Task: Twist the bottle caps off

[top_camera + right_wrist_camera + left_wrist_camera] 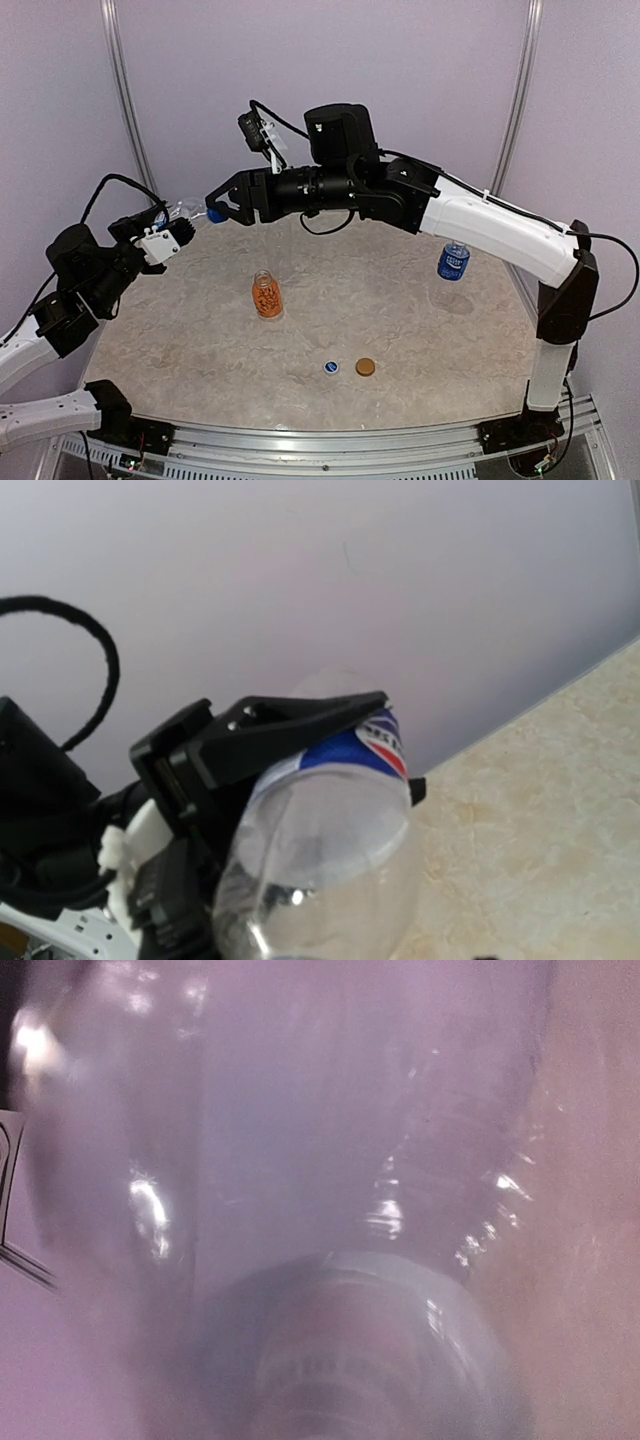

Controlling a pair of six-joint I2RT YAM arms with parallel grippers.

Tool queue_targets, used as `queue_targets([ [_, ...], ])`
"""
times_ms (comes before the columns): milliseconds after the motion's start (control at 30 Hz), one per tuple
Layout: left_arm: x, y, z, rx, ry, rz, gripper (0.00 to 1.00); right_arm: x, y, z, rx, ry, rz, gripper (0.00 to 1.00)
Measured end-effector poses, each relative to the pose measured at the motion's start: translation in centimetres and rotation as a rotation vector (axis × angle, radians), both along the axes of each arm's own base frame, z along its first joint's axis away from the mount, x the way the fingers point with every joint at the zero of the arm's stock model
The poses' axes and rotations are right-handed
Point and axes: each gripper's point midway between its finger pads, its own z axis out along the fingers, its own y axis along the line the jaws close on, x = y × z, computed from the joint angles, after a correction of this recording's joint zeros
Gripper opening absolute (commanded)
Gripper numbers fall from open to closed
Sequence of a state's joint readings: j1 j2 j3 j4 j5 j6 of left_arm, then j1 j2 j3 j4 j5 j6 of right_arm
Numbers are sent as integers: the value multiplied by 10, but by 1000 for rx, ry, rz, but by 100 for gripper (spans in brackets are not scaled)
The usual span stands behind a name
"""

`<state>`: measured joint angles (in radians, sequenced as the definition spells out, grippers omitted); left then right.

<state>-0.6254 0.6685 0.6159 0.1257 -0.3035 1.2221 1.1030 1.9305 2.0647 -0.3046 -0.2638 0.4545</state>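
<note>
The left gripper [183,225] is clenched on a clear plastic bottle with a dark-blue Pepsi label [192,208], holding it tilted in the air above the far-left edge of the table. In the right wrist view one black finger [290,725] presses across the bottle [330,860] just beside the label. In the left wrist view the bottle's clear wall [350,1160] fills the picture as a blur. The right gripper [220,207] reaches in from the right, its jaws on either side of the bottle's blue cap [214,213]; I cannot tell whether they pinch it. On the marbled beige table [400,320] a short orange plastic bottle [266,295] stands uncapped near the middle. A clear plastic bottle with a bright-blue label [453,262] stands well to the right. A small blue-and-white cap [331,367] and an orange cap [365,367] lie near each other towards the near edge.
</note>
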Motion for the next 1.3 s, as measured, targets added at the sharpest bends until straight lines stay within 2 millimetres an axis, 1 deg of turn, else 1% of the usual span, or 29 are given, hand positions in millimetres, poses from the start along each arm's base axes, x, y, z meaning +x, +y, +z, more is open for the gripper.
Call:
queue_targets([
  [67,0,0,0,-2,1,0,37,0,0,-3,-8,4,1,61],
  [167,0,0,0,-3,1,0,37,0,1,-8,-22,10,1,52],
  [200,0,0,0,-4,2,0,37,0,1,-9,-26,14,2,50],
  [433,0,0,-2,-1,7,0,37,-1,4,-16,-38,25,15,49],
  [467,1,0,-3,-1,8,0,37,-1,4,-17,-40,27,18,47],
  [500,1,-1,-4,0,10,0,37,-1,5,-19,-43,30,21,42],
  [533,1,-1,-4,1,10,0,37,-2,6,-21,-45,33,26,35],
  [600,1,0,-5,5,15,2,37,-3,7,-23,-50,34,35,19],
  [667,2,0,-8,12,23,10,37,-3,7,-25,-54,41,35,0],
  [867,3,1,-15,19,49,18,37,-1,7,-30,-74,35,24,0],
  [967,-1,-1,-25,9,132,-10,37,-4,7,-36,-102,20,35,0],
  [1033,-8,-4,-33,6,239,-44,37,-14,9,-42,-138,-41,59,0],
  [1100,-23,-6,-43,-9,382,-94,43,-26,11,-44,-176,-150,84,0],
  [1200,-60,-15,-60,-40,615,-211,44,-56,12,-46,-248,-361,148,0],
  [1300,-99,-22,-76,-58,830,-322,43,-92,10,-51,-308,-591,243,0],
])
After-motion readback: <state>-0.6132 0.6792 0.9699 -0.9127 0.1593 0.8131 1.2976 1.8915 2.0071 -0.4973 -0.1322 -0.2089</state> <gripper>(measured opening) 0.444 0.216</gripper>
